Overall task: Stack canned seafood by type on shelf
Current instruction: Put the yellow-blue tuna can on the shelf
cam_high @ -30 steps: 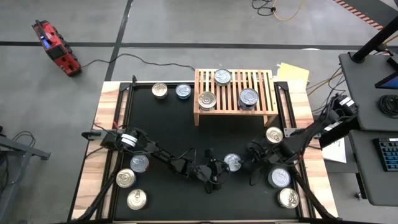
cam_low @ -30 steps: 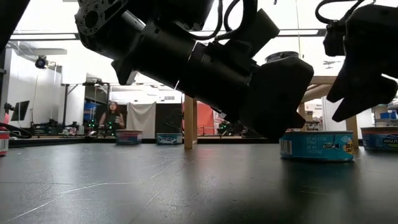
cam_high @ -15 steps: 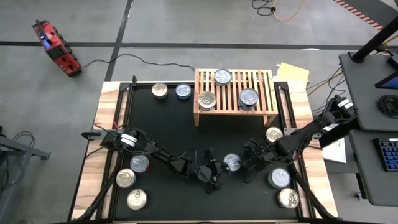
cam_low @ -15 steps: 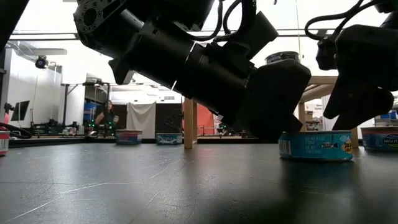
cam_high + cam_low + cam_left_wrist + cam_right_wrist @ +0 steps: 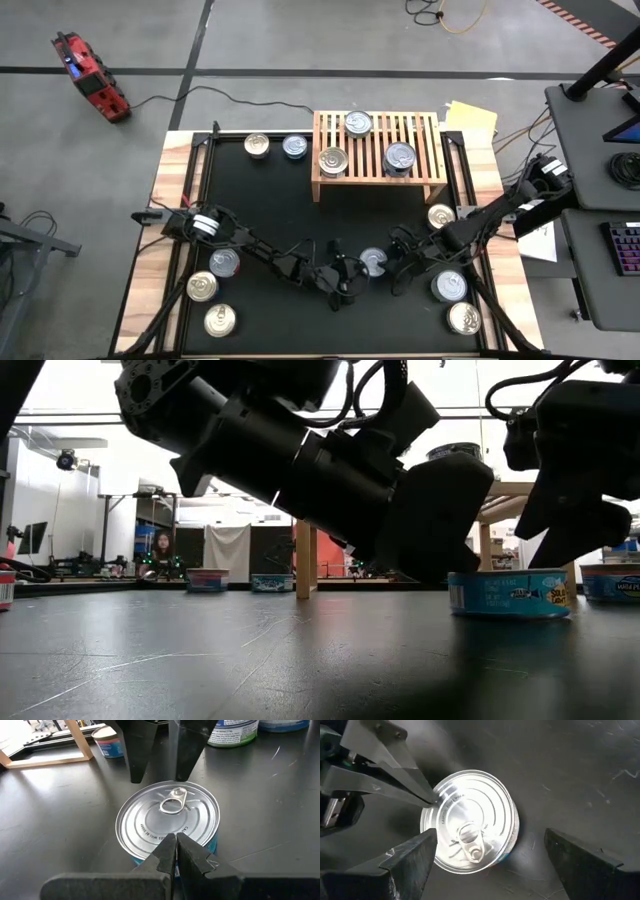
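- The blue-labelled can [image 5: 374,261] sat on the black mat [image 5: 270,210], near the front of the table, between the two grippers and well apart from the shelf [image 5: 378,152]
- The right gripper [image 5: 487,860] hovered over it with its fingers spread wide, one on each side of the lid
- The left gripper [image 5: 176,851], fingers pressed together and holding nothing, touched the can's rim
- The step looked like the pick-up; next, the right fingers would need to drop and close on the can

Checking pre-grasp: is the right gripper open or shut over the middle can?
Open. The right gripper has its fingers spread on either side of the can, which sits upright on the mat, pull-tab up.
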### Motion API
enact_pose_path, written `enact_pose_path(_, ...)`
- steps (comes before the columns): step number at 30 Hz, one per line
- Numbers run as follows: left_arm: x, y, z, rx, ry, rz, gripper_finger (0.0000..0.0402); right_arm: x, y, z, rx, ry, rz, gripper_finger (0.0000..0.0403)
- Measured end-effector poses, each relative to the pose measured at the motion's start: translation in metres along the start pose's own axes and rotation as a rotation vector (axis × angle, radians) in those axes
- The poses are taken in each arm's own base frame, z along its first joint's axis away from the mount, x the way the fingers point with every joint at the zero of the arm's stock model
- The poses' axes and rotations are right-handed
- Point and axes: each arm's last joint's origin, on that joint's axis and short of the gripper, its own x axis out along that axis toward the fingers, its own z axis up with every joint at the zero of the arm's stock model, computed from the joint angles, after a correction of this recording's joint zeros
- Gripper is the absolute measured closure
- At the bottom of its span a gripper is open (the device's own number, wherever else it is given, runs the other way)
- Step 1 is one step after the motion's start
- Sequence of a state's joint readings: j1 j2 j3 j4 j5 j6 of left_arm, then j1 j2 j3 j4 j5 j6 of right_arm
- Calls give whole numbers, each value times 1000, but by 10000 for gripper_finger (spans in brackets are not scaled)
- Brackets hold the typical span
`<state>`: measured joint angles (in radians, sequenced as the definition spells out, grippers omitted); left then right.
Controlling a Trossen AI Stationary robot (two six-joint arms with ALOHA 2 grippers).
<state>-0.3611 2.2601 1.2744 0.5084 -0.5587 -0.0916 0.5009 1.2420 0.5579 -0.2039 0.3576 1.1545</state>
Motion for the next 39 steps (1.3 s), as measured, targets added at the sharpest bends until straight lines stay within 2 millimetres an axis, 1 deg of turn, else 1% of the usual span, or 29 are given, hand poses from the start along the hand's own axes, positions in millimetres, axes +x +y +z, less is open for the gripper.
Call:
enact_pose_path(12, -3, 1, -9, -30, 3, 1, 400, 6, 1, -2, 28, 19, 2, 44)
enact_pose_path(21, -3, 1, -11, -33, 12, -2, 400, 7, 5, 0, 24, 0, 45, 44)
enact_pose_path(26, -3, 1, -12, -26, 15, -5, 400, 13, 6, 0, 16, -5, 46, 44)
enact_pose_path(30, -2, 1, -18, 0, 40, -11, 400, 23, 8, -1, -20, -10, 60, 44)
enact_pose_path(32, -2, 1, -18, -2, 33, -10, 400, 26, 9, -1, -49, -8, 50, 44)
enact_pose_path(39, -2, 1, -17, -5, 27, -6, 400, 33, 13, -1, -302, -32, 12, 44)
